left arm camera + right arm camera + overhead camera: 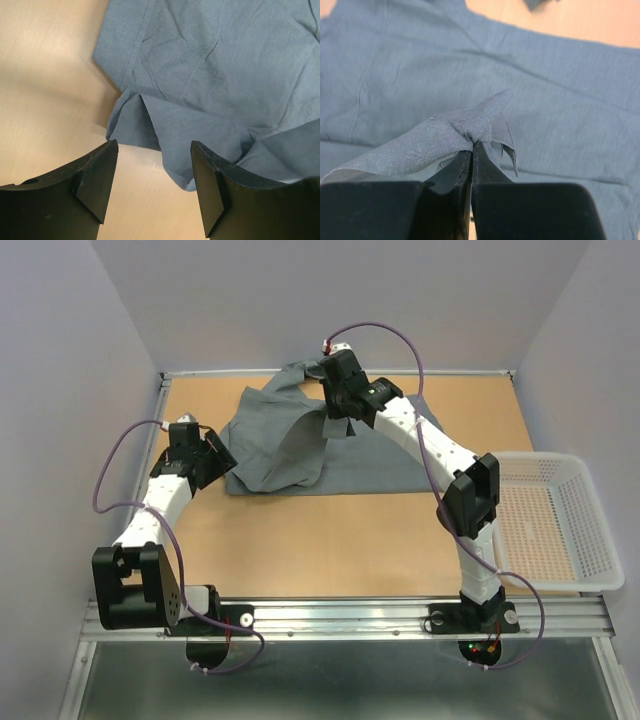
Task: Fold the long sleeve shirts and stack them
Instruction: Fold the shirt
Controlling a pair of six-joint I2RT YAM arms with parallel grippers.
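Spread over the far half of the table, reaching its far edge: the grey long sleeve shirt. Clamped shut on a bunched fold of that cloth, holding it lifted above the rest — the right gripper. Poised with jaws apart over the shirt's edge nearest the table's left side, gripping nothing — the left gripper. Set at the table's right edge: a white mesh basket.

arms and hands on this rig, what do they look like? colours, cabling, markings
The left arm and right arm have white links, black joint housings; a mauve cable loops outside each. The left hand and right hand are matte black with broad wedge fingers. Green and red lights glow at the right base. No markings legible.
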